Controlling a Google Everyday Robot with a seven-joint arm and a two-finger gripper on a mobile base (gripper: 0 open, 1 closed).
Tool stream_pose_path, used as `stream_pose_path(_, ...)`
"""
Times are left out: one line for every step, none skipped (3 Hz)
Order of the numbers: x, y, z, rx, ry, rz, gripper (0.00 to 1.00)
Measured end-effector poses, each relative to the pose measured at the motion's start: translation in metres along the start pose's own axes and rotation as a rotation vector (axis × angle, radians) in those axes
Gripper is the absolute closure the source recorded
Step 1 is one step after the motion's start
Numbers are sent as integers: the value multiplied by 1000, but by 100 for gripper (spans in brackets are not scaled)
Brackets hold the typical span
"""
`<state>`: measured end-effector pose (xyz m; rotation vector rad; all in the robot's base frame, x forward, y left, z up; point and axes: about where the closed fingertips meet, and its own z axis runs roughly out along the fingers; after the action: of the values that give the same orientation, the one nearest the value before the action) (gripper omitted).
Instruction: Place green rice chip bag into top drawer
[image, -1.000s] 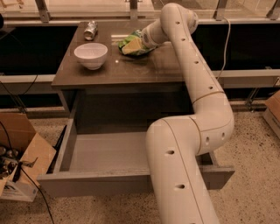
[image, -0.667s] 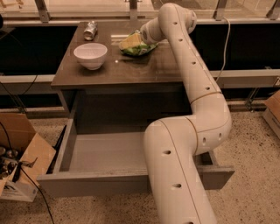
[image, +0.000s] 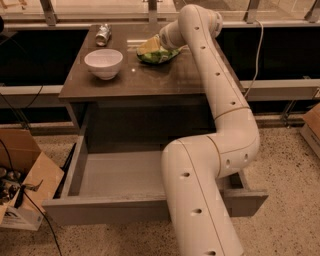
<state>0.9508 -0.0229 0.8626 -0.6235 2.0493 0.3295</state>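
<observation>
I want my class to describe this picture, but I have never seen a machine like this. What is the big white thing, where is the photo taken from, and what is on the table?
The big white thing is a jointed robot arm. There is only one camera, and it looks down along the arm toward a brown table. The arm's grasping part, the end effector, is at the far side of the tabletop, right at a green rice chip bag. Whether it is actually gripping the bag cannot be seen. A white bowl and a metal can lying on its side also sit on the table. Below, the grey top drawer is pulled open, with nothing visible inside.
</observation>
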Motion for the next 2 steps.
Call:
stream_pose_path(6, -6, -4, 19, 9, 22, 32)
stream_pose_path(12, -9, -12, 34, 9, 43, 63)
